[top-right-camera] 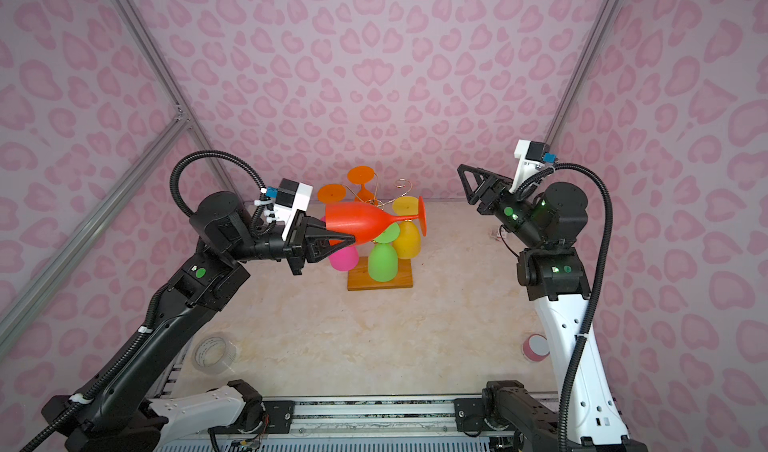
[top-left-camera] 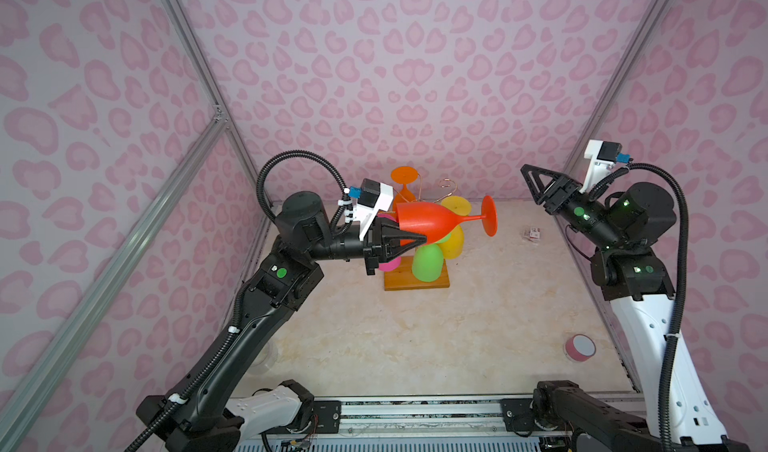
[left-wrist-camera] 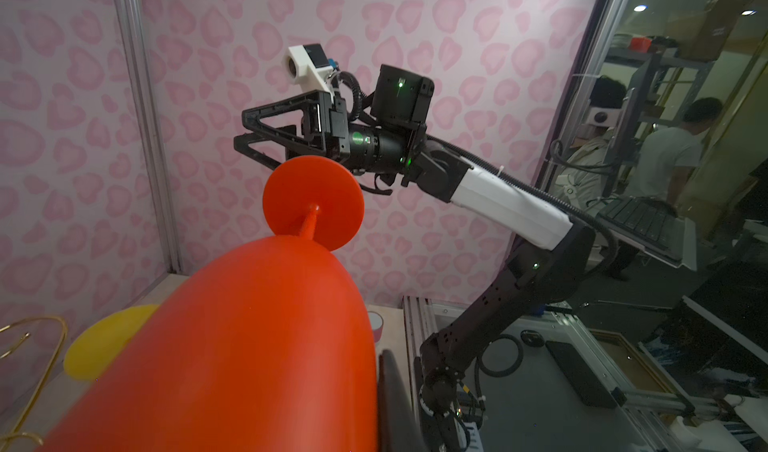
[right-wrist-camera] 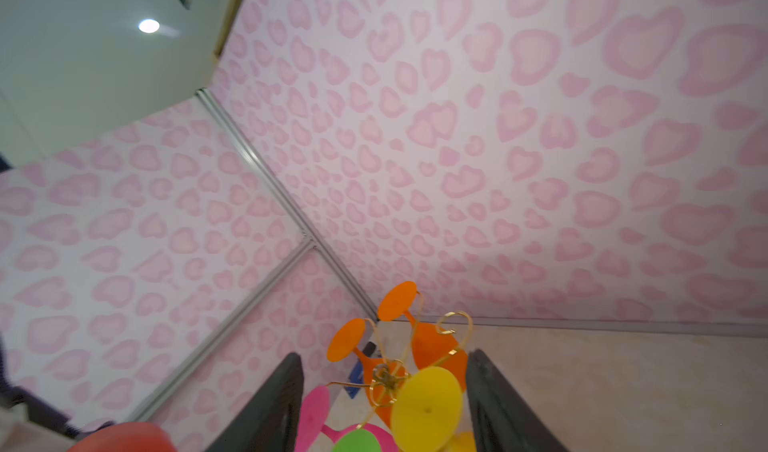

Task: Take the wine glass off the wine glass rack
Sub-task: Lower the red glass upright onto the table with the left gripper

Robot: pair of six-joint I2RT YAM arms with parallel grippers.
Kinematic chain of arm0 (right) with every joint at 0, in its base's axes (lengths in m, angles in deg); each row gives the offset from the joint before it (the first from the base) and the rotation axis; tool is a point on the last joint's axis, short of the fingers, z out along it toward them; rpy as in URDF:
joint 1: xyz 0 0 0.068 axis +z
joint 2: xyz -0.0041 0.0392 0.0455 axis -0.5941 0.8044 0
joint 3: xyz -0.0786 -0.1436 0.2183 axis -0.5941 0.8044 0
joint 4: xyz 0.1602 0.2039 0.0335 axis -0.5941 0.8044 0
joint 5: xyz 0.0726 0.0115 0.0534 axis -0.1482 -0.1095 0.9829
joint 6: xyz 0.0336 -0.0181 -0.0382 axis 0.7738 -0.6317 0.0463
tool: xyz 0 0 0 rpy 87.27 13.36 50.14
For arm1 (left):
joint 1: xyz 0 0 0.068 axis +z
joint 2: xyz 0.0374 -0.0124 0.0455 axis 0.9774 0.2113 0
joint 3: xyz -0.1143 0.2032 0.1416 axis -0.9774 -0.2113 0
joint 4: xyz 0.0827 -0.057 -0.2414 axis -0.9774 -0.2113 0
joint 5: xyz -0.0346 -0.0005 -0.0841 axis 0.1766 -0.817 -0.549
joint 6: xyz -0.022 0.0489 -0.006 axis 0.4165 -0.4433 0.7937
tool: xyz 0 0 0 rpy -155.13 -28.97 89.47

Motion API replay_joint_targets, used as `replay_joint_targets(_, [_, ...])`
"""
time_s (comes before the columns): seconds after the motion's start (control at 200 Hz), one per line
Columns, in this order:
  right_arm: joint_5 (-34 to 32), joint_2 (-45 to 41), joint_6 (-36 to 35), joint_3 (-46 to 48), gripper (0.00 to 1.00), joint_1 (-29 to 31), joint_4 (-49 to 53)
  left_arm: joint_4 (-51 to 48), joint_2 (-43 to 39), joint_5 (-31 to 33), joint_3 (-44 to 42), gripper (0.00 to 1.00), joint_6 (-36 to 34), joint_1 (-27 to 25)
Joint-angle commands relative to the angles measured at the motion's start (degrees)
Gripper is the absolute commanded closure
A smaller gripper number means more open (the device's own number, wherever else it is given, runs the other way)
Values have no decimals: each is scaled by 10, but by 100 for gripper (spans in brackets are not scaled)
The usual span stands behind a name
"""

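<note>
Both top views look steeply down from above the near edge of the surface (top-left-camera: 415, 346) toward the back wall (top-left-camera: 415, 75). They share nearly the whole scene, including both arms. The left wrist view sits close behind the left hand (top-left-camera: 417, 240) and faces along the wine glass (left-wrist-camera: 249, 346) toward the right hand (left-wrist-camera: 243, 129). The right wrist view faces out between its own jaws, with the wine glass rack (right-wrist-camera: 384, 377) low in the view.

In both top views the red wine glass (top-left-camera: 432, 223) hides the pole of the wine glass rack (top-left-camera: 397, 281).
</note>
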Motion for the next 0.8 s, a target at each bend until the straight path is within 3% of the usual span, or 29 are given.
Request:
replay_joint_targets(0.0, [-53, -18, -56, 38, 37, -39, 101, -243, 6, 112, 28, 97, -165, -41])
replay_joint_targets(0.21, [-23, -31, -12, 94, 38, -102, 63, -371, 27, 204, 58, 97, -227, -128])
replay_joint_targets(0.43, [-23, -23, -14, 113, 38, -111, 58, -503, 117, 371, 102, 98, -236, -224])
replay_joint_targets(0.59, [-30, -18, -21, 127, 38, -111, 61, -546, 185, 451, 113, 98, -219, -257])
replay_joint_targets(0.795, [-30, -10, -25, 148, 38, -111, 58, -576, 278, 504, 124, 98, -202, -272])
